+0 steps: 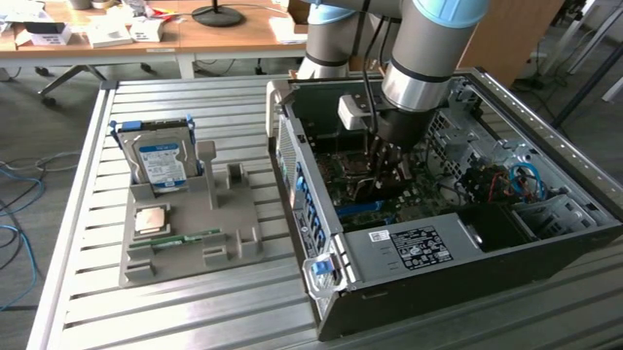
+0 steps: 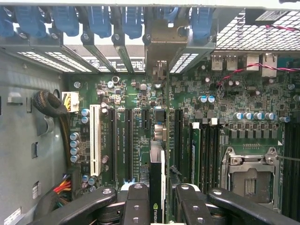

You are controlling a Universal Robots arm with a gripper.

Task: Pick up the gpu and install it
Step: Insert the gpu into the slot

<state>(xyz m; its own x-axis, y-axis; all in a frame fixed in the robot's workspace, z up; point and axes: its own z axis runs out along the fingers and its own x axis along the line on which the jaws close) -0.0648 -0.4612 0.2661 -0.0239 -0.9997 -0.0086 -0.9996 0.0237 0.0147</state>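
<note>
Exterior view: right of the middle, the arm reaches down into the open case [image 1: 322,219] on the bench [image 1: 195,313]. The hand [image 1: 384,171] sits low over the board.

Wrist view: the hand is clenched on the gpu [image 2: 157,164]. The gpu stands on its thin edge over the board [image 2: 136,93], probably so it can slide into a slot.

A wooden desk [image 1: 229,35] stands behind the slatted metal table [image 1: 195,310]; blue cables [image 1: 29,191] lie on grey floor [image 1: 58,120].
</note>
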